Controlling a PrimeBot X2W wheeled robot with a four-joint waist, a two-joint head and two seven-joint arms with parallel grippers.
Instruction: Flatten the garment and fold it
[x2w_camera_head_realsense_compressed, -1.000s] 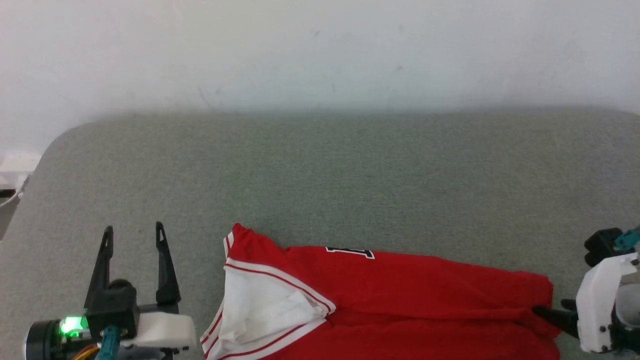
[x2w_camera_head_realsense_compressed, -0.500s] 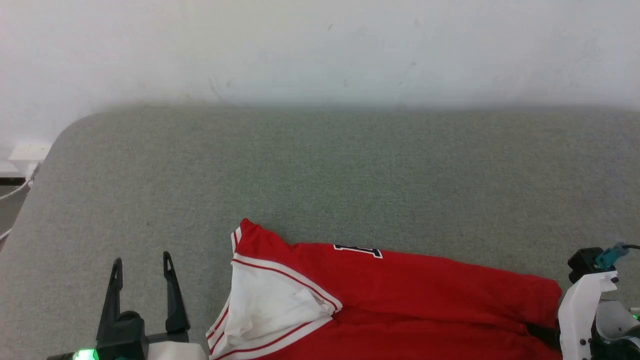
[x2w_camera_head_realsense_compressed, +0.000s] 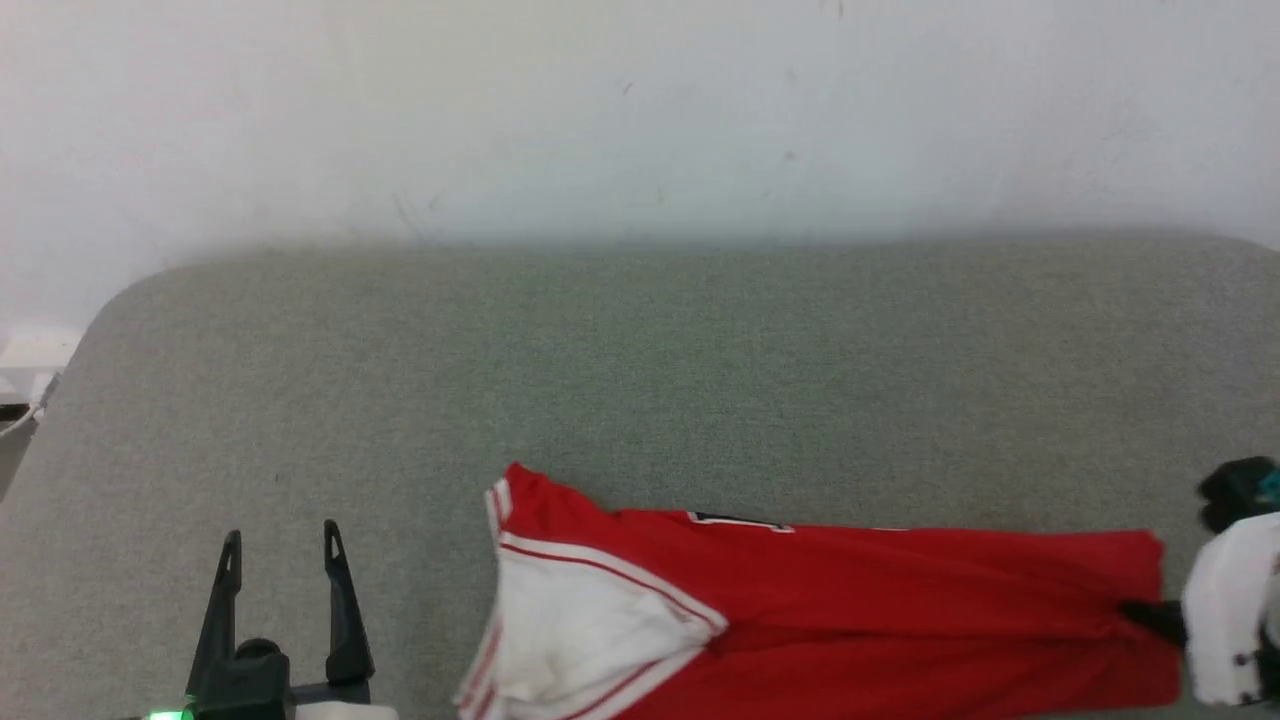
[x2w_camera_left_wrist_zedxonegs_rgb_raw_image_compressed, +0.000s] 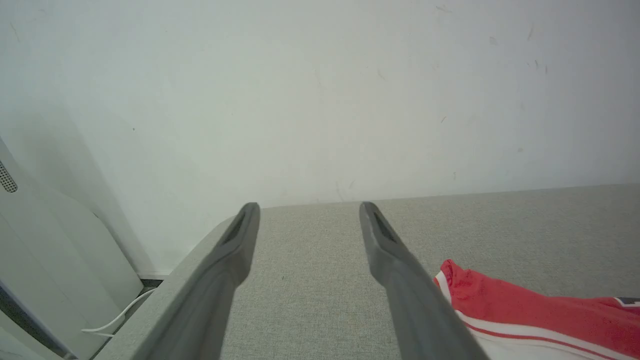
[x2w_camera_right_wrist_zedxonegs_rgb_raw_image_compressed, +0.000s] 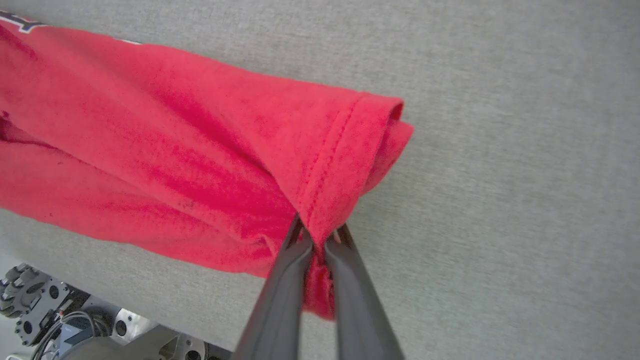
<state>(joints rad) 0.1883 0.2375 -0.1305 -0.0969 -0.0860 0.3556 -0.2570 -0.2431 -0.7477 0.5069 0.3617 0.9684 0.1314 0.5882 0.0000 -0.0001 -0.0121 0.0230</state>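
Observation:
The garment (x2w_camera_head_realsense_compressed: 850, 610), a red jersey with a white sleeve and red-white striped trim, lies crumpled lengthwise along the near edge of the grey table (x2w_camera_head_realsense_compressed: 640, 380). A sliver of black-and-white print shows on its far fold. My right gripper (x2w_camera_right_wrist_zedxonegs_rgb_raw_image_compressed: 318, 235) is shut on the garment's red hem (x2w_camera_right_wrist_zedxonegs_rgb_raw_image_compressed: 330, 165), pinching the fabric between both fingers; in the head view it sits at the garment's right end (x2w_camera_head_realsense_compressed: 1150, 615). My left gripper (x2w_camera_head_realsense_compressed: 282, 545) stands open above the table left of the white sleeve (x2w_camera_head_realsense_compressed: 590, 630), nothing between its fingers (x2w_camera_left_wrist_zedxonegs_rgb_raw_image_compressed: 235, 250). The garment's sleeve end (x2w_camera_left_wrist_zedxonegs_rgb_raw_image_compressed: 525, 310) lies right of it.
A white wall (x2w_camera_head_realsense_compressed: 640, 110) runs behind the table. Bare grey cloth stretches beyond the garment to the far edge. Off the table's left corner hang a white cable (x2w_camera_left_wrist_zedxonegs_rgb_raw_image_compressed: 115, 320) and a pale panel (x2w_camera_left_wrist_zedxonegs_rgb_raw_image_compressed: 45, 240). My wheeled base (x2w_camera_right_wrist_zedxonegs_rgb_raw_image_compressed: 45, 305) shows beneath the near edge.
My right gripper has shut on the garment's hem and drawn it rightward, stretching the jersey flatter and narrower. The head camera shifted. The left gripper stays open in place.

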